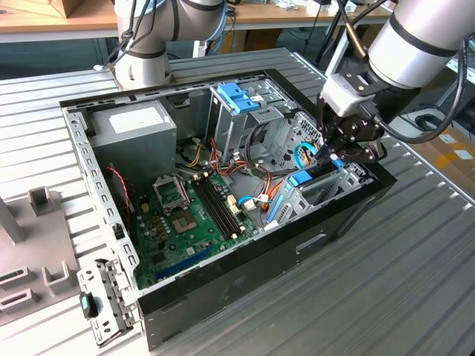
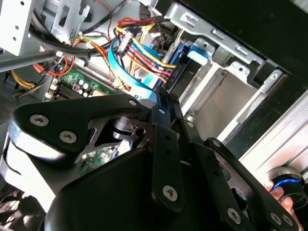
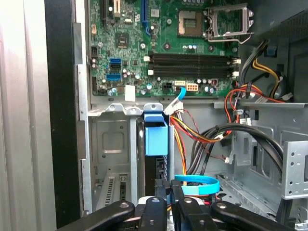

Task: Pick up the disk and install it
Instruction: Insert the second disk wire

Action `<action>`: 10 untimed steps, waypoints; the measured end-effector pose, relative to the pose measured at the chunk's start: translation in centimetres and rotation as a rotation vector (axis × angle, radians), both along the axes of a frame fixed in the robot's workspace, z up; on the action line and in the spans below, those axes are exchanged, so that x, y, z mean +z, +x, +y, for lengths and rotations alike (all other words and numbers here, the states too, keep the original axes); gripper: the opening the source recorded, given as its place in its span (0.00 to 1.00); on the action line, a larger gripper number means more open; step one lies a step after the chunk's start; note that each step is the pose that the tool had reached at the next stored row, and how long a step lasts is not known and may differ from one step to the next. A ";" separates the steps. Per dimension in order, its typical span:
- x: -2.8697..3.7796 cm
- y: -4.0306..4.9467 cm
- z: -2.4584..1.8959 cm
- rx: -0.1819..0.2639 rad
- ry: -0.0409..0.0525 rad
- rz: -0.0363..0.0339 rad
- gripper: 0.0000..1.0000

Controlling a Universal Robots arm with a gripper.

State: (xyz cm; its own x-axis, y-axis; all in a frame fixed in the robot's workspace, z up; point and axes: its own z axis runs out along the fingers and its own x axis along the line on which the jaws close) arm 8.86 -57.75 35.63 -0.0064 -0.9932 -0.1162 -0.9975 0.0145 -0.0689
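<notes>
The arm reaches in from the upper right of the exterior view, its hand [image 1: 335, 153] dipped into the open computer case [image 1: 223, 282]. The fingers [image 3: 161, 202] sit close together, apparently pinching the disk [image 3: 156, 139], which stands on edge in its bay; the disk's lower end is hidden behind them.

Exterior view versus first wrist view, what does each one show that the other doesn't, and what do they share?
Exterior view: the whole open computer case on the slatted table, the grey power supply and the arm. First wrist view: small blue ports on the board's edge. Both: the green motherboard, the disk upright in its bay, and the gripper at it.
</notes>
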 end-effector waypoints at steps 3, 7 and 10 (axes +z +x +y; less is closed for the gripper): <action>-0.01 0.01 0.00 0.000 -0.0002 -0.0138 0.16; -0.05 -0.09 0.00 0.000 0.0007 -0.0140 0.16; -0.19 -0.47 0.00 0.000 0.0057 -0.0139 0.16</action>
State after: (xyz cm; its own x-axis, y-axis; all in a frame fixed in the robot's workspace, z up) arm 8.39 -57.75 35.44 -0.0048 -0.9925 -0.1219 -0.9965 0.0150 -0.0827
